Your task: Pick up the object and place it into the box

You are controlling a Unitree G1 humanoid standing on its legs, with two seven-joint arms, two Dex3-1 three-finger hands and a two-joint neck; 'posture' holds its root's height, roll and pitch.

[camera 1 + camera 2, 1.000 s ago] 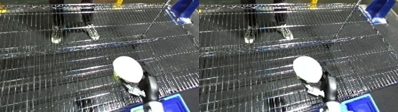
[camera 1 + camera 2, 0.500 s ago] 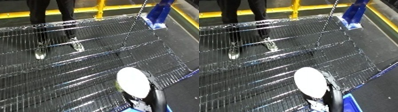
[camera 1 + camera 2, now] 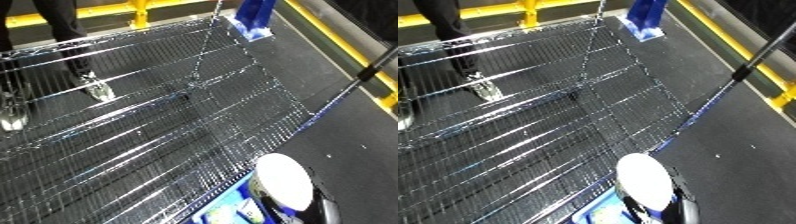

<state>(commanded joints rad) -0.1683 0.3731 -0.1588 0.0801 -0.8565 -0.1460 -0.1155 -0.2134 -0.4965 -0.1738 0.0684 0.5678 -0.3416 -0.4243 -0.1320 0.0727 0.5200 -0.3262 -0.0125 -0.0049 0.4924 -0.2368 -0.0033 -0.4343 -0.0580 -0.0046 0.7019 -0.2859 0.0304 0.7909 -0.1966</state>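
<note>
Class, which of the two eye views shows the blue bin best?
The left eye view: the blue bin shows a rim and some contents beside the white object. The right eye view shows only a corner at its bottom edge.

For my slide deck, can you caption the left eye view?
Right hand holds a white round object above the blue bin at the wire shelf's edge.

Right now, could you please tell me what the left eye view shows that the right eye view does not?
Only the left eye view: more of a shoe at the left edge. Only the right eye view: a longer stretch of the dark pole. Both share the right robot hand curled round the white object, the blue bin at the lower edge, and the wire shelf.
</note>
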